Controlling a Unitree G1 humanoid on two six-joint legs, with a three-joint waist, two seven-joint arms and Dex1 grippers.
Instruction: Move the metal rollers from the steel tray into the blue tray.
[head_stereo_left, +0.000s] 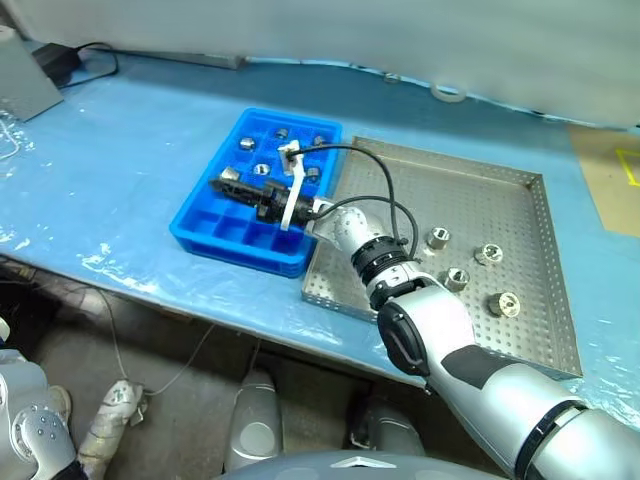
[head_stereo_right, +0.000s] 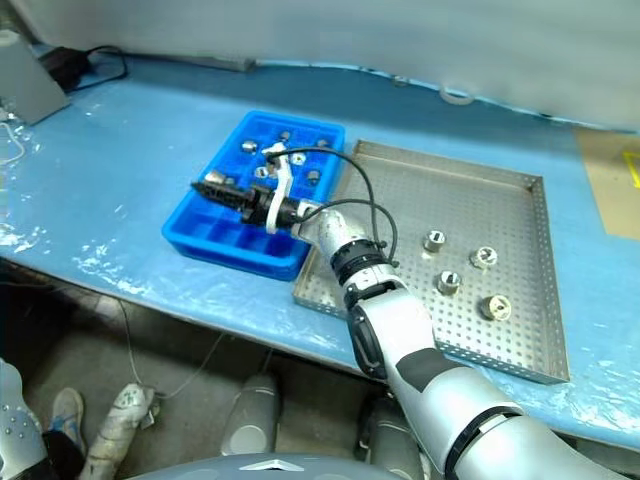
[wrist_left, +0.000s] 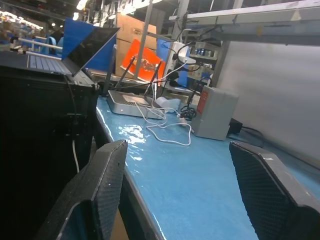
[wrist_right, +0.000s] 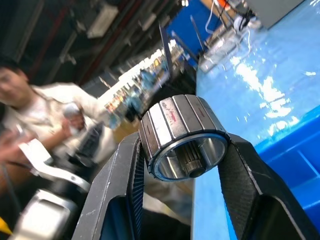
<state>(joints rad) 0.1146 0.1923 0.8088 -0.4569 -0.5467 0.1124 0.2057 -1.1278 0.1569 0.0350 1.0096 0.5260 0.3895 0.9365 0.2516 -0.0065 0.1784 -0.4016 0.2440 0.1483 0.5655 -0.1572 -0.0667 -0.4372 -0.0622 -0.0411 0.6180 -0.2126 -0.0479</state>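
Over the near half of the blue tray (head_stereo_left: 200, 225), the right gripper (head_stereo_left: 228, 184) reaches in roughly level, clamped on one roller (wrist_right: 182, 137) held by its ribbed sides between the two fingers (wrist_right: 122, 180), its bore facing the wrist camera; that side grip should let it drop cleanly into a compartment. Behind the arm, four rollers (head_stereo_left: 438, 237) lie loose on the steel tray (head_stereo_left: 520, 180), well apart from each other, waiting for pickup. Farther back, several rollers (head_stereo_left: 247, 144) already sit in the blue tray's far compartments. Off to the side, the left gripper (wrist_left: 175, 190) hangs spread wide and empty above the blue table's (wrist_left: 190, 170) edge.
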